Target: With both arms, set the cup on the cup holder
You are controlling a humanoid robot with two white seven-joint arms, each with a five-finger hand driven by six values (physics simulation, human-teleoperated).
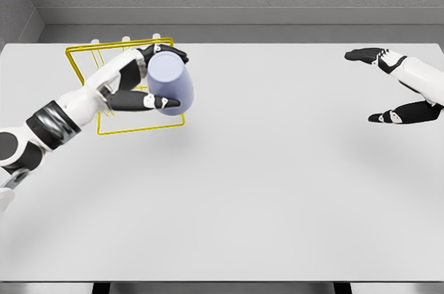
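Gripping a pale blue cup (pixel 171 83) in the left robot hand (pixel 142 80), tilted over the yellow wire holder (pixel 82 58) near the desk's (pixel 263 190) far left corner. Resting released at the right edge: right robot hand (pixel 388 86). Risking a slip off the thin wires.

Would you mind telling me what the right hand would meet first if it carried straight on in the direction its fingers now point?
The right hand, fingers open, points left across the table. That stretch looks free; the first thing in line would probably be the cup held by the left hand at the yellow cup holder, though depth is unclear.
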